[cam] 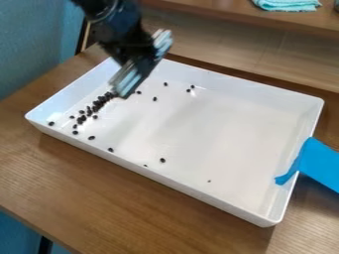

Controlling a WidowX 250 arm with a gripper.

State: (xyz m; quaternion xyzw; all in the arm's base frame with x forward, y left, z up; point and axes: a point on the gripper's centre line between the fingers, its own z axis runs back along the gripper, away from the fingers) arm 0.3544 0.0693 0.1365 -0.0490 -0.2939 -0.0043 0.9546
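In the camera view, the black gripper (pixel 130 74) slants down over the far left part of the white tray (pixel 218 196), with blurred pale, bluish pieces at its lower end; whether its jaws are released or clenched, I cannot tell. Small dark beans (pixel 98 103) cluster in the tray just beside it, others lying scattered, while blue tape (pixel 319 163) crosses the tray's right rim.

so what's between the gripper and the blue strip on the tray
In the camera view, a few dark beans near the gripper, then bare tray floor.
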